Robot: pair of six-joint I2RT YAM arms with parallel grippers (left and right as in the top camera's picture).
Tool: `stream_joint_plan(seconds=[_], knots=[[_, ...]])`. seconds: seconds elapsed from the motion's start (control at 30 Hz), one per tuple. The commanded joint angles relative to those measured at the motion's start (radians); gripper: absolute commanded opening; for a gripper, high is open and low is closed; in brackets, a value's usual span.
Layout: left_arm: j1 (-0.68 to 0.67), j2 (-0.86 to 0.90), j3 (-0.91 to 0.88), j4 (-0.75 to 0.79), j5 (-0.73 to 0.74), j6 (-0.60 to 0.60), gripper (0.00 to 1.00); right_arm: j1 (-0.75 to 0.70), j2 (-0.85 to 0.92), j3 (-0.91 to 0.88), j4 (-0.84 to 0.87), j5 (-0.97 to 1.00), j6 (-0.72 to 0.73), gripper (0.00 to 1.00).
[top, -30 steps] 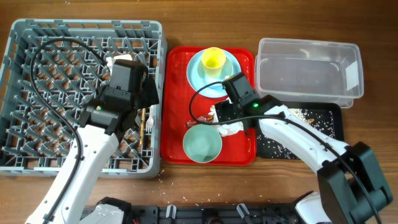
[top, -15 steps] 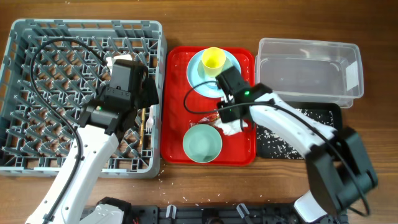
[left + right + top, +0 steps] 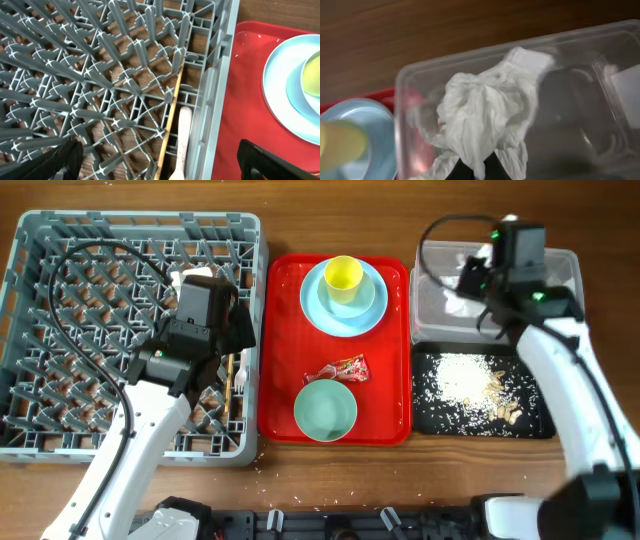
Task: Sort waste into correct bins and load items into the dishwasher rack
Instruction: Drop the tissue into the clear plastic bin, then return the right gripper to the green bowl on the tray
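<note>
Your right hand (image 3: 477, 172) is pinched closed on the crumpled white napkin (image 3: 480, 115), a soft, creased wad held over the glossy clear tub (image 3: 520, 42) with its rounded corners. Just beside the tub sits the shallow black tray (image 3: 430, 415), strewn with pale rice grains (image 3: 460, 375).

Your left hand (image 3: 160, 155) is spread wide and grips nothing. It hovers over the grey rack (image 3: 100, 60) and its slanted pegs. A white fork (image 3: 182, 135) and a thin wooden chopstick (image 3: 171, 112) lie side by side against the rack's wall.

On the flat red serving tray (image 3: 285, 330) lie a crinkled red wrapper (image 3: 338, 368), a round bowl (image 3: 325, 410) and a plate (image 3: 322, 305) carrying a yellow cup (image 3: 343, 275). The worktop (image 3: 330, 220) is brown wood.
</note>
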Motion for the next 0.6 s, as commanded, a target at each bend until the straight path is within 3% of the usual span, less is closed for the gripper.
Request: stream_joint_plan(seconds=[0.0, 0.03, 0.07, 0.1, 0.13, 0.17, 0.27, 0.37, 0.4, 0.47, 0.57], knots=[[-0.003, -0.003, -0.003, 0.001, -0.013, -0.012, 1.00, -0.075, 0.147, 0.008, 0.051, -0.068, 0.019, 0.05], [-0.003, -0.003, -0.002, 0.001, -0.013, -0.012, 1.00, -0.089, 0.178, 0.008, 0.056, -0.067, 0.019, 0.13], [-0.003, -0.003, -0.003, 0.001, -0.013, -0.012, 1.00, -0.097, 0.184, 0.008, 0.055, -0.067, 0.018, 0.41], [-0.003, -0.003, -0.003, 0.001, -0.013, -0.013, 1.00, -0.105, 0.174, 0.011, 0.050, -0.071, 0.015, 0.75], [-0.003, -0.003, -0.003, 0.001, -0.013, -0.013, 1.00, -0.109, 0.146, 0.016, 0.047, -0.087, 0.014, 0.93], [-0.003, -0.003, -0.003, 0.001, -0.013, -0.013, 1.00, -0.110, 0.101, 0.024, 0.046, -0.124, -0.018, 1.00], [-0.003, -0.003, -0.003, 0.001, -0.013, -0.012, 1.00, -0.110, -0.053, 0.032, 0.018, -0.301, -0.085, 1.00], [-0.003, -0.003, -0.003, 0.001, -0.013, -0.013, 1.00, -0.045, -0.166, 0.032, -0.199, -0.519, -0.110, 0.96], [-0.003, -0.003, -0.003, 0.001, -0.013, -0.012, 1.00, 0.000, -0.171, 0.032, -0.246, -0.544, -0.151, 0.89], [-0.003, -0.003, -0.003, 0.001, -0.013, -0.012, 1.00, 0.121, -0.166, 0.026, -0.329, -0.549, -0.179, 0.61], [-0.003, -0.003, -0.003, 0.001, -0.013, -0.013, 1.00, 0.284, -0.141, 0.016, -0.457, -0.473, -0.034, 0.16]])
